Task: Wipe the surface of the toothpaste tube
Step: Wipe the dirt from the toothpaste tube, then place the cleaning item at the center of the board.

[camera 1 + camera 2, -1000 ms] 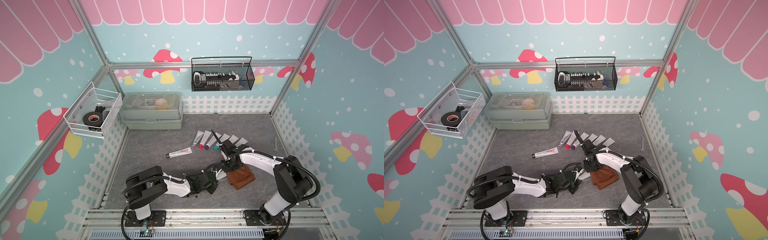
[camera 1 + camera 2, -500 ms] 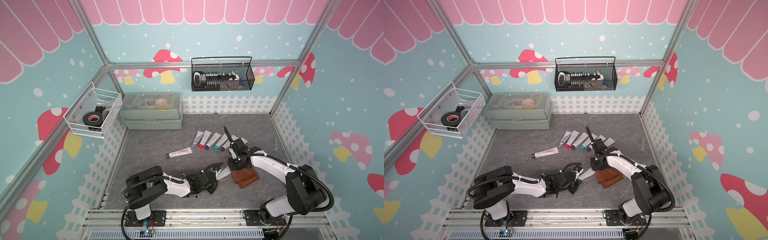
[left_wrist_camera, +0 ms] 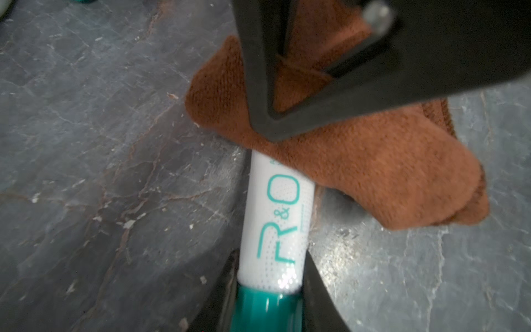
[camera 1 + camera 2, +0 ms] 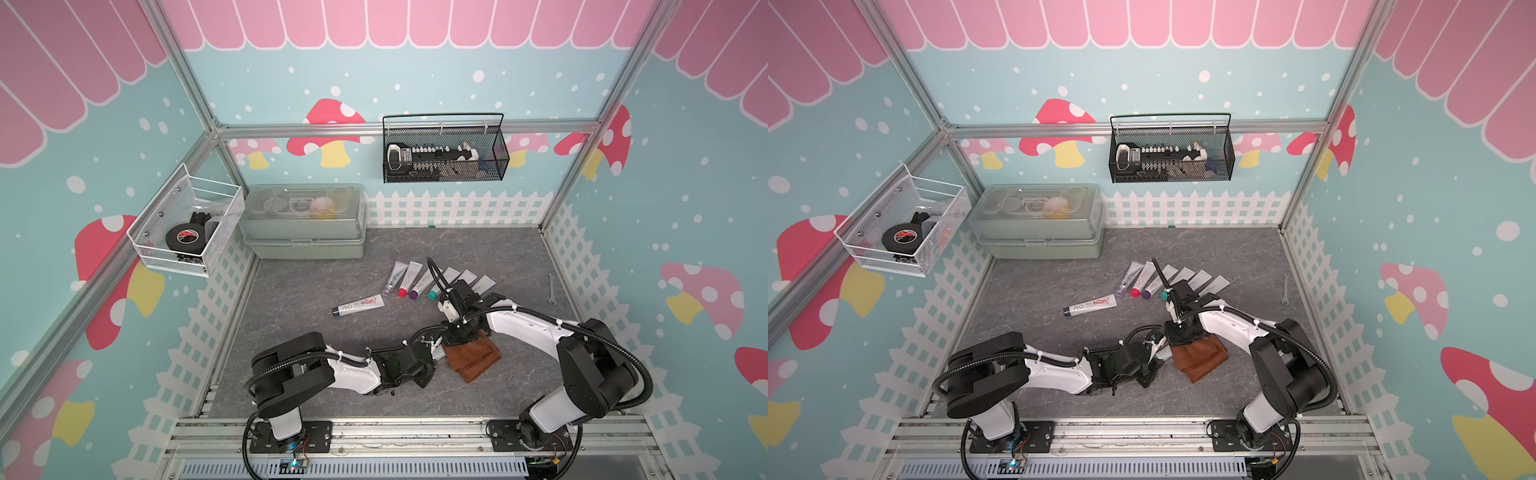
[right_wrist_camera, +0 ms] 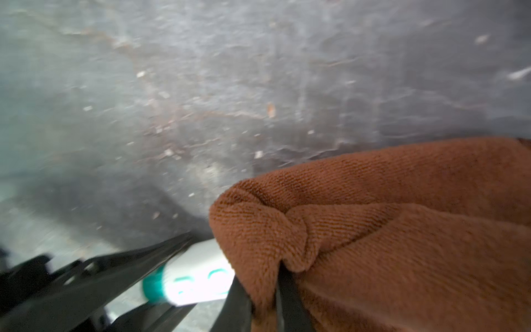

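Your left pincer (image 3: 270, 284) is clamped on the teal cap end of the toothpaste tube (image 3: 277, 218), which is white with teal lettering. The tube sits low over the grey table (image 3: 100, 143), towards the front. I cannot tell whether it rests there. Your right pincer (image 5: 264, 301) is closed on a fold of the brown cloth (image 3: 359, 172). The cloth drapes over the tube's far end and touches it. In both top views the cloth's loose part lies on the table.

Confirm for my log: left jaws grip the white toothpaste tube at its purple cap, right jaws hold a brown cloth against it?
The cap is teal, not purple, per the left wrist view. Left jaws grip the white toothpaste tube there; right jaws hold the brown cloth against it.
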Robot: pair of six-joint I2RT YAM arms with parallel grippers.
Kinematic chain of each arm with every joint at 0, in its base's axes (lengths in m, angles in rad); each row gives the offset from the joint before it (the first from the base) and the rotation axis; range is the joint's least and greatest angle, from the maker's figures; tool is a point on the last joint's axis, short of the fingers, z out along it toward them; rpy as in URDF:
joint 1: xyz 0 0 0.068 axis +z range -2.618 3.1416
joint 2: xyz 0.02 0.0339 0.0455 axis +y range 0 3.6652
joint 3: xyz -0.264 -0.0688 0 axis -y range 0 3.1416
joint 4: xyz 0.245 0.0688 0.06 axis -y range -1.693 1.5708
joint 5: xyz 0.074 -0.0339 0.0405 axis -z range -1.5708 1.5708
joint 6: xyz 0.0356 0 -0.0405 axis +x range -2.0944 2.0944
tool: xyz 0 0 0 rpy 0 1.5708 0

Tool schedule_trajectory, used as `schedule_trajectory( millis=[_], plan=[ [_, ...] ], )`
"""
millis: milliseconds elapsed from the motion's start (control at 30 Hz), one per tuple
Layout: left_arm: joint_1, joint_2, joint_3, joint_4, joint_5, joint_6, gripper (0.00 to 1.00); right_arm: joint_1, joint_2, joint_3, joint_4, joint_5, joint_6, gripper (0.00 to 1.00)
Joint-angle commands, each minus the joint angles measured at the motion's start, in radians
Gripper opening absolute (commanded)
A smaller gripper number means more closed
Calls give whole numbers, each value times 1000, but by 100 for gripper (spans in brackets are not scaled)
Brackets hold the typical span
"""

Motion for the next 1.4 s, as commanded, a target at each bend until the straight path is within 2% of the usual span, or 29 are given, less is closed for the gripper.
schedule_trajectory(
  millis=[0, 233, 367, 500, 667, 800, 900, 1067, 1367],
  plan=[
    [-5, 12, -15, -72, -11, 11, 23, 17, 82, -28, -121, 298, 22, 10],
    [-5, 2, -24, -68, -17, 9, 23, -21, 89, -30, -105, 353, 34, 11],
    [-4, 0, -27, -65, -17, 7, 23, -79, 29, -43, -93, 320, 31, 11],
    [-4, 4, -26, -62, -13, 7, 23, -102, -110, -63, -52, 184, 23, 11],
    [-4, 14, -21, -60, -10, 7, 23, -86, -181, -65, -12, -95, 5, 12],
    [-1, 10, -21, -61, -10, 5, 23, -21, -152, -70, 16, -143, 13, 12],
    [8, 0, -18, -74, -9, 0, 23, -7, -80, -78, 13, -90, 10, 12],
    [38, -45, -22, -95, -1, -10, 23, -26, 16, -70, -38, 144, 9, 11],
    [114, -138, -30, -143, 7, -35, 23, -202, -57, -48, -37, 293, 24, 11]
  ],
)
